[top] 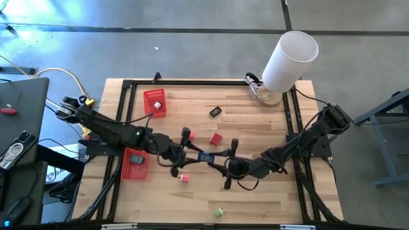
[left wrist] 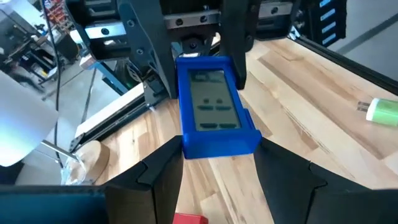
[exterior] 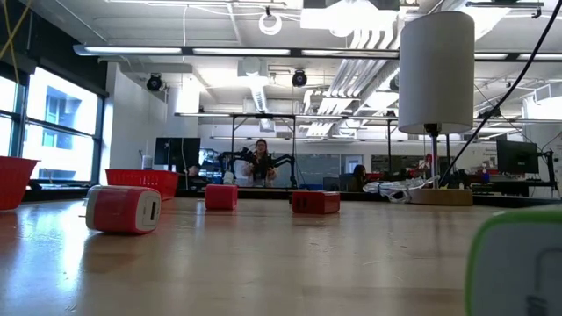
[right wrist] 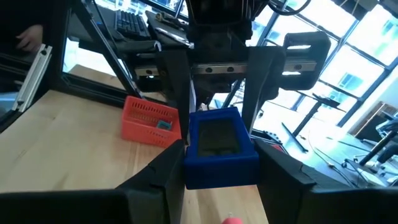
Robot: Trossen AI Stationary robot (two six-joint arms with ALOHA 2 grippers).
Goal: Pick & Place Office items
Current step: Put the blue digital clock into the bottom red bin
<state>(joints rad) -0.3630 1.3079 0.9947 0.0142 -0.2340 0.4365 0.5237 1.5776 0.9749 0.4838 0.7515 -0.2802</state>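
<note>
Blue and boxy, the office item (left wrist: 214,106) I am passing fills both wrist views, pinched between the left gripper (top: 186,152) and the right gripper (top: 225,155) above the middle of the bench (top: 255,198); each has its fingers closed on one end of it, so this looks like a handover in mid-air. To do it well I would keep both arms level, let only one side release once the other grip is plainly firm, and draw the freed arm straight back so the piece does not twist. Outward from there, a red block (top: 215,138) lies just beyond the grippers, a pink-and-white piece (top: 184,177) just nearer, a black one (top: 215,112) farther off, and a green-and-white one (top: 218,211) by the near edge. Two red mesh baskets sit on the left, one far (top: 155,103), one near (top: 135,163) with a teal piece inside. A big white cylinder (top: 289,59) stands at the far right corner. Beyond the wooden bench is an open lab with ceiling lights, windows, monitors and a person (exterior: 260,161) seated far off.
</note>
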